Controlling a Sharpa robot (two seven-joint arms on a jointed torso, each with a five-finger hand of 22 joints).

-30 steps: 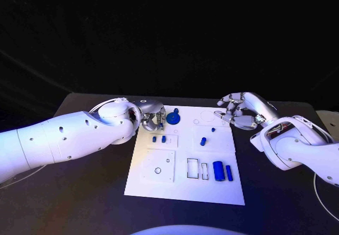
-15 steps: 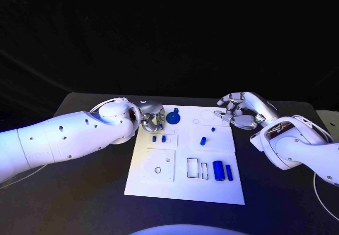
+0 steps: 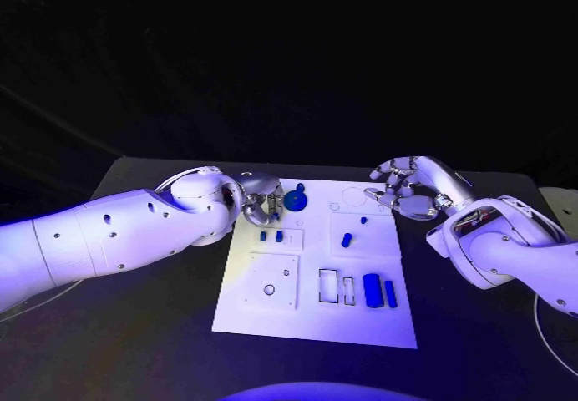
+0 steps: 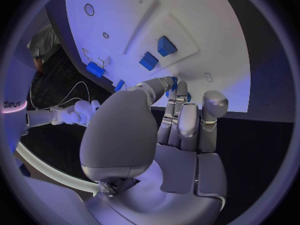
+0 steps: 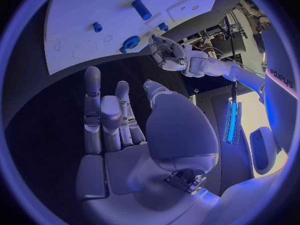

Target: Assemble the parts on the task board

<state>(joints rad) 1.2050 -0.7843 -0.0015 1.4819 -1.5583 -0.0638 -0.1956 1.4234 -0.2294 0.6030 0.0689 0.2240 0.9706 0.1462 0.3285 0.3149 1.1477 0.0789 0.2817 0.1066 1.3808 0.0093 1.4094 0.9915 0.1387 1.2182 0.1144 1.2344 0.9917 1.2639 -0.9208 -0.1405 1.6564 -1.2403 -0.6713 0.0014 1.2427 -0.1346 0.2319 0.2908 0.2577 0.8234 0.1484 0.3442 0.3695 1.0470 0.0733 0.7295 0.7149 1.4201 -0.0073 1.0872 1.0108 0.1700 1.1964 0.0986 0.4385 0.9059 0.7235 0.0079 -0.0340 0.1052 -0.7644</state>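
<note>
working the upper left of the task board [image 3: 316,317]: left hand [image 3: 263,203] is curled, fingertips pinching a small blue part [image 4: 175,86], cannot tell its long axis. round blue part [image 3: 295,201] sits just right of it, so left hand is nearer. right hand [image 3: 408,190] hovers off the board's upper right corner, fingers spread, holding nothing.
</note>
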